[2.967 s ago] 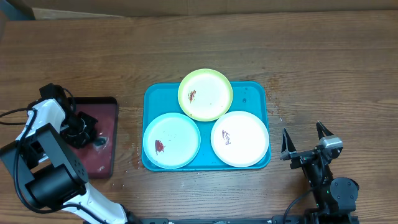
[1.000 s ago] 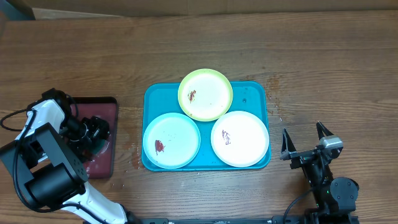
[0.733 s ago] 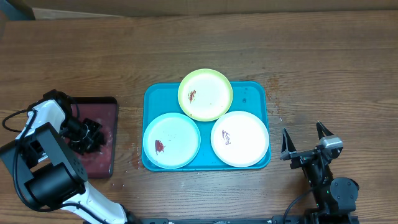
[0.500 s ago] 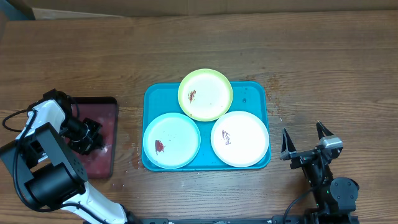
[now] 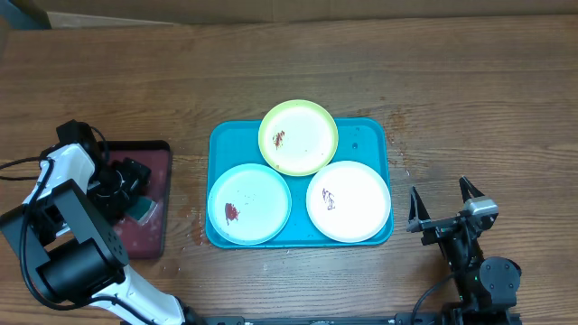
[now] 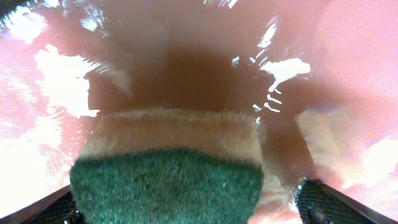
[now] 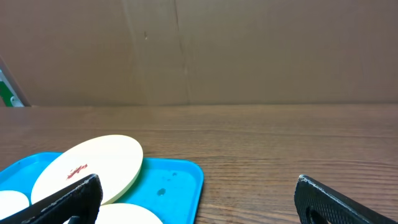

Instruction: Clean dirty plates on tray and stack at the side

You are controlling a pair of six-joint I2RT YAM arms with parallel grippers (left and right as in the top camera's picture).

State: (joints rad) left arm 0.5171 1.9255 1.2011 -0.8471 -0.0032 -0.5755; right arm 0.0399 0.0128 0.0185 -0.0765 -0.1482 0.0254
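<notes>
Straddling the green-topped yellow foam sponge (image 6: 165, 180), left tool (image 6: 189, 200) stands released; right tool (image 7: 199, 196) spread. Judgement: round plastic plates (image 5: 349, 200) light, stiff, slick; grip rims.

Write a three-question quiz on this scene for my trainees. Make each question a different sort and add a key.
1. Which plate lies nearest the right gripper? A yellow-green plate; B light blue plate; C white plate.
2. True or false: the right gripper holds a plate.
3. What lies between the left gripper's open fingers?
Key: 1 C; 2 false; 3 the green sponge.
</notes>
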